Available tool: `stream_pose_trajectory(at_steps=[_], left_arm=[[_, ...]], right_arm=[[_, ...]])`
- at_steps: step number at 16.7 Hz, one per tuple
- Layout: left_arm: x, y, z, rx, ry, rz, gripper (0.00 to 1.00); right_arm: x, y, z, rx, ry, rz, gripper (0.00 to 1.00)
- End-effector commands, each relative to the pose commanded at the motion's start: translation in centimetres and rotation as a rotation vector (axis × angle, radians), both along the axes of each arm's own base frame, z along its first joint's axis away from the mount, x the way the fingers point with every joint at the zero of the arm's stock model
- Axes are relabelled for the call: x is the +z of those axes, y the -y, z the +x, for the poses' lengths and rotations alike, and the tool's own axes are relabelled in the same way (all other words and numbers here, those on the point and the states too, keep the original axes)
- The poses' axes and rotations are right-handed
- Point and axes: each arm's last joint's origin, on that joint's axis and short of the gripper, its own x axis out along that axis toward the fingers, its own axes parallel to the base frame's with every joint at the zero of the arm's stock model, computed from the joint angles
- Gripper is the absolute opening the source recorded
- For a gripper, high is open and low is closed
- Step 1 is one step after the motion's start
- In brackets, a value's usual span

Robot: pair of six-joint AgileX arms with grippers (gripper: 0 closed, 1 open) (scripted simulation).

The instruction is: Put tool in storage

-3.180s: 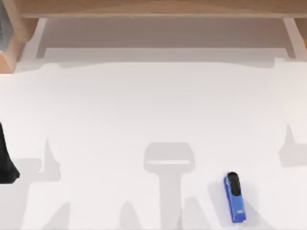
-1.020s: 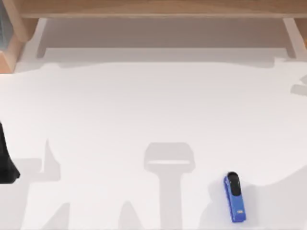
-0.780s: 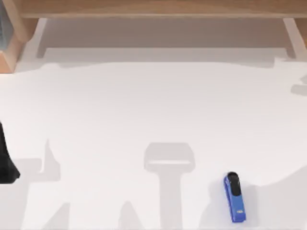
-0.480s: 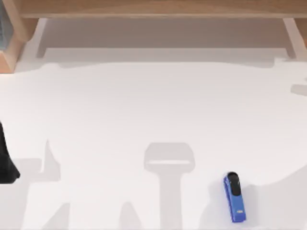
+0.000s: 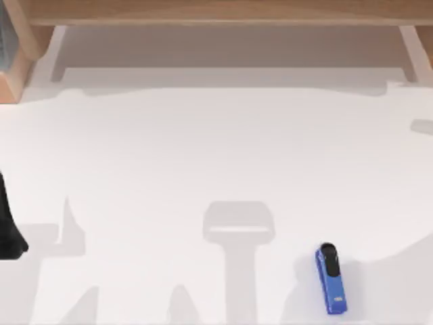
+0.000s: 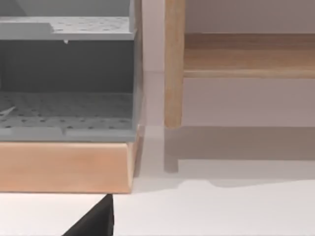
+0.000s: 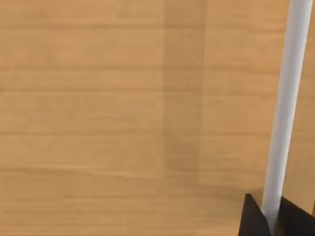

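Observation:
The blue tool [image 5: 331, 279] lies flat on the white table near the front edge, right of centre, with its black end pointing toward the back. Nothing touches it. My left arm [image 5: 8, 227] is parked at the table's left edge, far from the tool. A dark part of my left gripper [image 6: 96, 222] shows in the left wrist view, facing a grey perforated storage unit [image 6: 66, 105] on a wooden base. Dark tips of my right gripper [image 7: 271, 219] show in the right wrist view, close to a wooden panel [image 7: 123, 113] and a white bar [image 7: 285, 108].
A wooden shelf [image 5: 216, 12] runs along the back of the table, with the grey unit's corner [image 5: 5, 40] at the back left. A wooden post [image 6: 173, 64] stands beside the unit. Arm shadows fall across the table's front and right side.
The tool has not moved. The shadow at the right has shifted from mid-right to the front right corner and the far right edge. The left arm is still.

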Motion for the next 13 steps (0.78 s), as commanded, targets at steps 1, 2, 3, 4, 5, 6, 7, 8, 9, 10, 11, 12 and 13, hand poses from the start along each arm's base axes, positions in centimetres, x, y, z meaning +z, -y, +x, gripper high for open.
stream_pose_trajectory(at_steps=[1, 2, 3, 4, 5, 6, 7, 8, 9, 10, 11, 12, 13], left_arm=[[0.0, 0.0, 0.0, 0.000, 0.000, 0.000, 1.00], [0.0, 0.0, 0.0, 0.000, 0.000, 0.000, 1.00], [0.0, 0.0, 0.0, 0.000, 0.000, 0.000, 1.00], [0.0, 0.0, 0.0, 0.000, 0.000, 0.000, 1.00], [0.0, 0.0, 0.0, 0.000, 0.000, 0.000, 1.00], [0.0, 0.0, 0.0, 0.000, 0.000, 0.000, 1.00], [0.0, 0.0, 0.0, 0.000, 0.000, 0.000, 1.00], [0.0, 0.0, 0.0, 0.000, 0.000, 0.000, 1.00], [0.0, 0.0, 0.0, 0.000, 0.000, 0.000, 1.00], [0.0, 0.0, 0.0, 0.000, 0.000, 0.000, 1.00], [0.0, 0.0, 0.0, 0.000, 0.000, 0.000, 1.00], [0.0, 0.0, 0.0, 0.000, 0.000, 0.000, 1.00], [0.0, 0.0, 0.0, 0.000, 0.000, 0.000, 1.00]], right_arm=[[0.0, 0.0, 0.0, 0.000, 0.000, 0.000, 0.00], [0.0, 0.0, 0.0, 0.000, 0.000, 0.000, 0.00], [0.0, 0.0, 0.0, 0.000, 0.000, 0.000, 0.00], [0.0, 0.0, 0.0, 0.000, 0.000, 0.000, 0.00], [0.0, 0.0, 0.0, 0.000, 0.000, 0.000, 0.00], [0.0, 0.0, 0.0, 0.000, 0.000, 0.000, 0.00], [0.0, 0.0, 0.0, 0.000, 0.000, 0.000, 0.00], [-0.1, 0.1, -0.1, -0.004, -0.004, 0.004, 0.00], [-0.1, 0.1, -0.1, -0.004, -0.005, 0.004, 0.00], [-0.2, 0.2, -0.4, -0.005, -0.006, 0.005, 0.00], [-0.3, 0.2, -0.9, -0.005, -0.009, 0.006, 0.00], [-0.4, 0.2, -1.6, -0.005, -0.013, 0.008, 0.00], [-0.5, 0.2, -2.3, -0.005, -0.017, 0.011, 0.00]])
